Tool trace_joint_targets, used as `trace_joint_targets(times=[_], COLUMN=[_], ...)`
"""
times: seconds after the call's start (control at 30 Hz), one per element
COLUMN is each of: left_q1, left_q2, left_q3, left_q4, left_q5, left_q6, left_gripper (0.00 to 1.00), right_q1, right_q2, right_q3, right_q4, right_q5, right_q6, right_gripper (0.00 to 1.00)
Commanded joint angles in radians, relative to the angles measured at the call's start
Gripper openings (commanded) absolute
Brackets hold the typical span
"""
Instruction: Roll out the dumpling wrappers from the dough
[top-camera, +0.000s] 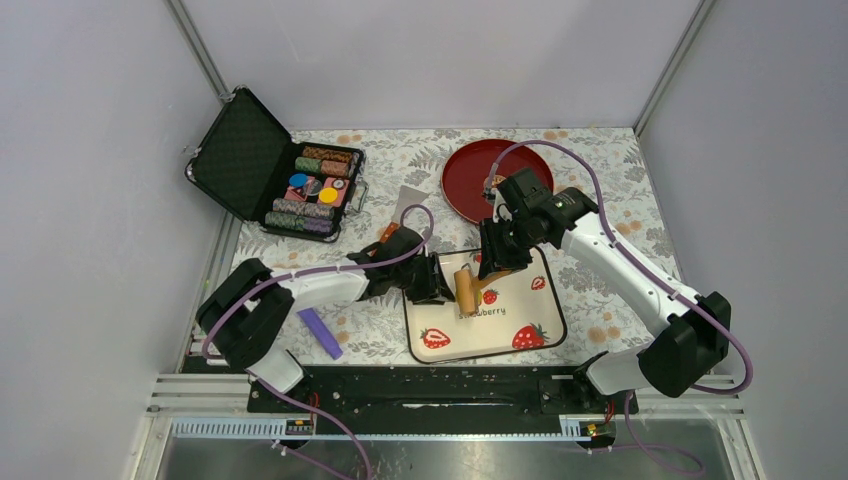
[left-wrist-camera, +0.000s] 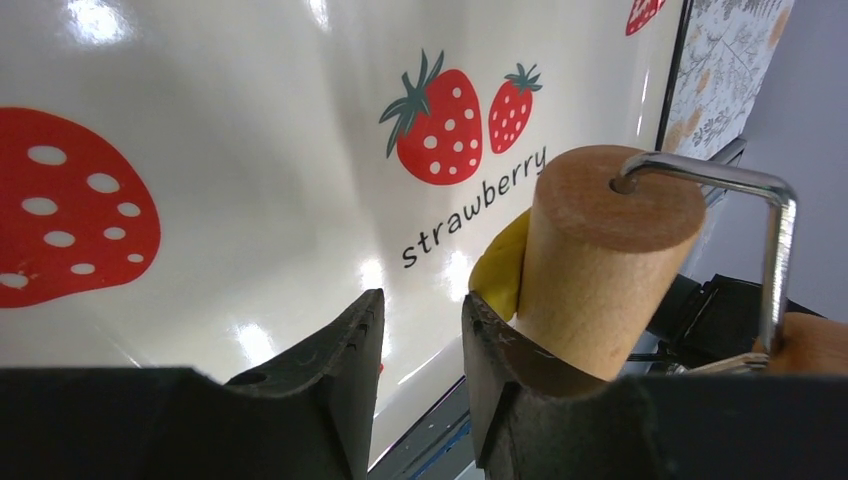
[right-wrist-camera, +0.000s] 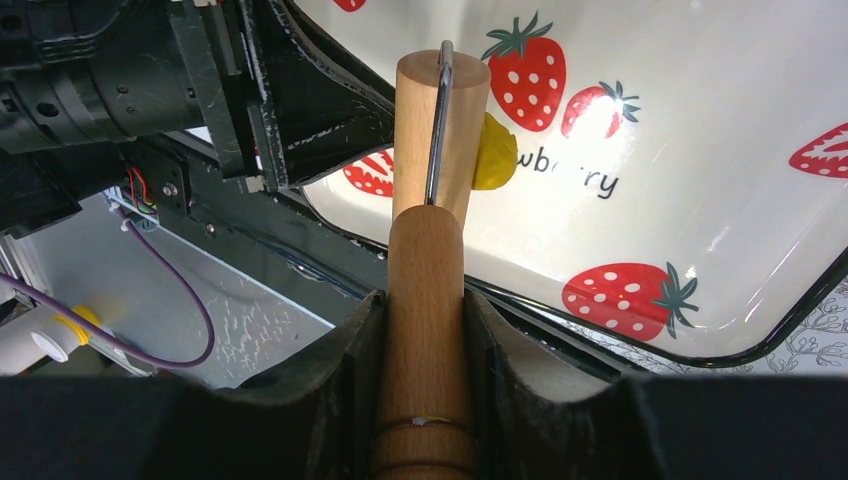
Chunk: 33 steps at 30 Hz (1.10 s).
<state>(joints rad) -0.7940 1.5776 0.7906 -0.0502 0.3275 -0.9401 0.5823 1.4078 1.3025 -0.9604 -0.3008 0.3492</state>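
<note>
Open case (top-camera: 245, 150) holds chips (top-camera: 320, 185); strawberry tray (top-camera: 537, 305) carries dough (right-wrist-camera: 495, 152) against roller (right-wrist-camera: 415, 130); right pincer (right-wrist-camera: 425, 300) clamps its handle, left pincer (left-wrist-camera: 420, 330) narrowly parted, empty.

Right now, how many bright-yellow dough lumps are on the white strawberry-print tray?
1: the bright-yellow dough lump lies against the pale wooden roller, by the word strawberry on the tray. More could hide beneath the roller.
</note>
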Motion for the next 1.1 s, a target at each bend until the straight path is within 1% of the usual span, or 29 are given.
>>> trace_joint_targets(times=[0.0, 0.13, 0.33, 0.7, 0.87, 1.07], left_q1=[0.001, -0.001, 0.000, -0.003, -0.004, -0.004], left_q2=[-0.092, -0.144, -0.180, -0.152, -0.125, -0.096], left_q3=[0.010, 0.011, 0.001, 0.022, 0.024, 0.025], left_q4=[0.040, 0.013, 0.001, 0.020, 0.031, 0.046], left_q5=[-0.023, -0.038, -0.044, -0.031, -0.026, -0.014], left_q6=[-0.009, -0.010, -0.012, -0.007, -0.012, -0.015], left_gripper=[0.35, 0.35, 0.35, 0.34, 0.29, 0.27], right_q1=[-0.007, -0.007, -0.007, -0.007, -0.008, -0.007], right_q2=[-0.029, -0.025, -0.021, -0.020, -0.023, -0.025], right_q3=[0.019, 0.017, 0.021, 0.026, 0.033, 0.032], right_q4=[-0.008, -0.007, -0.006, -0.006, -0.006, -0.007], right_q5=[-0.029, -0.029, -0.036, -0.048, -0.051, -0.058], right_q6=[0.012, 0.012, 0.015, 0.021, 0.024, 0.029], right_gripper=[0.00, 0.00, 0.00, 0.00, 0.00, 0.00])
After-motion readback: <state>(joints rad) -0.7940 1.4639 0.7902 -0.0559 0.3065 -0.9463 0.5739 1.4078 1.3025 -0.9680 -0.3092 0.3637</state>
